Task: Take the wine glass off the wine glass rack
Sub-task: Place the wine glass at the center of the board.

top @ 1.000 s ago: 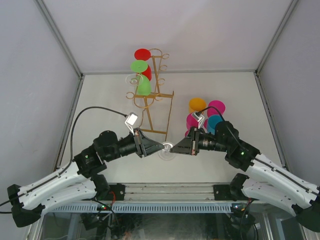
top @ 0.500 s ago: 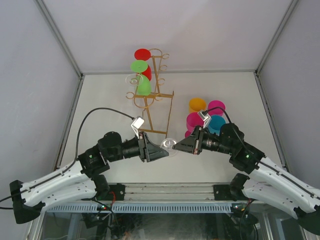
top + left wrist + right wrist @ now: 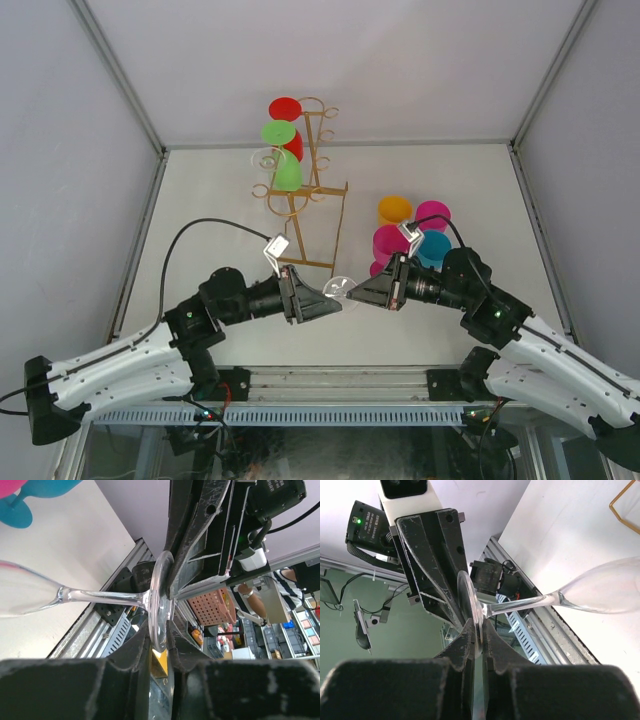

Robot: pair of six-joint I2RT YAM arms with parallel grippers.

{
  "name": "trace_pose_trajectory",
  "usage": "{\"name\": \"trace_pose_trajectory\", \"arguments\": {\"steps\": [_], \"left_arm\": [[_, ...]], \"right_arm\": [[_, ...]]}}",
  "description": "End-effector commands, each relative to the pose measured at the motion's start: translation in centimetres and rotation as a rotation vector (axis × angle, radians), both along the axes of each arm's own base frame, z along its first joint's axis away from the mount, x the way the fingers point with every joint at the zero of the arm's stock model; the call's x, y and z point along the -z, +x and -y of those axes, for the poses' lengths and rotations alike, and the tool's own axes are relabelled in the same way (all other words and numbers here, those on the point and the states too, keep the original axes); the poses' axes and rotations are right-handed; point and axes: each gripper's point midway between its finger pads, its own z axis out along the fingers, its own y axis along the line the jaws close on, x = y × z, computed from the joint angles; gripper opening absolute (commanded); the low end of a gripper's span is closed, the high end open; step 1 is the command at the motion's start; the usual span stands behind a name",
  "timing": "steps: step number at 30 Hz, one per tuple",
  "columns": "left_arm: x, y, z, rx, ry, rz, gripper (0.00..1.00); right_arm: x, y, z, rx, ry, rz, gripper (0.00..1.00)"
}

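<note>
**A:** The wine glass (image 3: 338, 287) is off the wine glass rack (image 3: 320, 187)! It hangs upside down in mid-air at the lower centre of the overhead frame, above the bench (image 3: 200, 220).

**B:** And the rack stands at upper centre, apart from it, with a green glass (image 3: 287, 172) and a red glass (image 3: 285, 108) hanging on its left side.

**A:** The right pincer (image 3: 479, 635) is clenched on the rim of the glass's round foot. Its wrist view shows both fingers tight against the disc.

**B:** The left pincer (image 3: 161, 645) comes in from the opposite side, nose to nose with the right one. Its fingers straddle that same foot, but I can't tell whether they press on it.

**A:** The stem runs down from the foot, with the bowl toward the bench.

**B:** At right of centre a cluster of coloured glasses (image 3: 394, 210) in orange, pink, magenta and teal stands on the bench, just beyond the right arm.
</note>
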Motion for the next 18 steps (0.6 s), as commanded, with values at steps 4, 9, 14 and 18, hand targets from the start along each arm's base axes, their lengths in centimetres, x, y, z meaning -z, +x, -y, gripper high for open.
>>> {"name": "trace_pose_trajectory", "arguments": {"steps": [4,9,14,18], "left_arm": [[-1.7,-0.2,-0.1,0.002,-0.082,0.019,0.17],[-1.8,-0.2,-0.1,-0.003,-0.085,0.022,0.18],[-1.5,-0.1,0.0,-0.004,-0.076,0.017,0.2],[-1.5,-0.1,0.0,-0.004,-0.077,0.014,0.2]], "right_arm": [[-2.3,-0.6,-0.2,-0.029,0.07,0.079,0.0],[-2.5,-1.1,-0.4,-0.052,0.075,0.086,0.0],[-2.5,-1.3,-0.6,-0.069,0.077,0.094,0.0],[-2.5,-1.5,-0.7,-0.076,0.077,0.097,0.0]]}}
